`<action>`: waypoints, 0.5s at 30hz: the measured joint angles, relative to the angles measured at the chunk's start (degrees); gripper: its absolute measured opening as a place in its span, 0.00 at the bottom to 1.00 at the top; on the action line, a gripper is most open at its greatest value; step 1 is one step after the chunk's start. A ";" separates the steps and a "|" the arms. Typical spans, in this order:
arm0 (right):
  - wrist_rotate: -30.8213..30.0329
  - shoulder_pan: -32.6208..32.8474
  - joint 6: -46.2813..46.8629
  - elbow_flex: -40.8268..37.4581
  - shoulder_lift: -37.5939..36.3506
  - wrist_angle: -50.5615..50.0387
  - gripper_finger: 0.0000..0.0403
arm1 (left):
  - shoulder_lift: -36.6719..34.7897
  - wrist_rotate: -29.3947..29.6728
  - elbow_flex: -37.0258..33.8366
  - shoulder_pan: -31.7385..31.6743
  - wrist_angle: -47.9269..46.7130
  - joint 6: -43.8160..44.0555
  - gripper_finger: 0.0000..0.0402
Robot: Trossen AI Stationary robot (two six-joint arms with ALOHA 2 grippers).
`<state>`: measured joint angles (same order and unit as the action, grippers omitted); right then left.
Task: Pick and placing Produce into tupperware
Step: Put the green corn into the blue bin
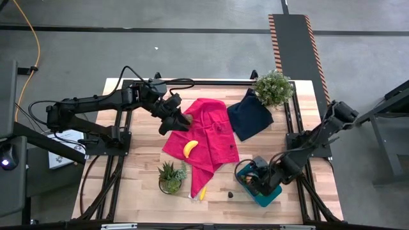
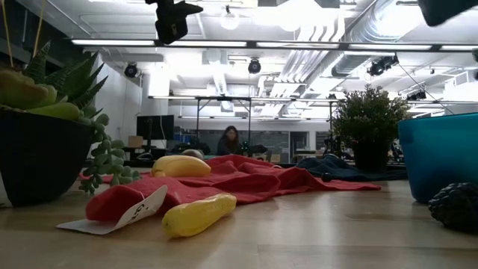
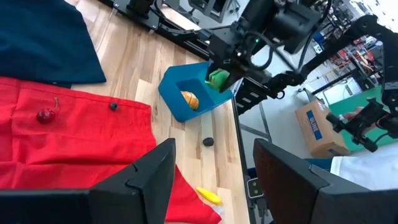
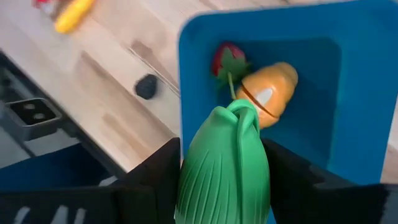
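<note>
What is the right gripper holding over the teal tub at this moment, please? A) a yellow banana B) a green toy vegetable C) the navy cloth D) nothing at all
B: in the right wrist view the right gripper is closed on a green ribbed toy vegetable above the teal tub, which already holds an orange piece; the left wrist view shows the same green piece at that gripper over the tub.
</note>
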<state>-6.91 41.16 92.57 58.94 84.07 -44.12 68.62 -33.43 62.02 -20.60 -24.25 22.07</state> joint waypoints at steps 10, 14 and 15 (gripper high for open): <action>0.00 3.94 8.27 0.00 4.44 -0.47 0.42 | 0.00 -0.20 0.00 0.00 -0.39 -0.72 0.51; -0.63 4.60 10.51 0.00 5.71 -0.42 0.42 | 0.00 -0.21 0.00 0.00 -0.81 -0.89 0.51; -0.84 4.67 10.87 0.00 5.97 -0.46 0.42 | 0.00 -0.21 0.00 0.00 -0.94 -0.93 0.51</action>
<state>-7.75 45.82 103.44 58.94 90.04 -44.59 68.62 -33.64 62.02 -20.60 -25.19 21.14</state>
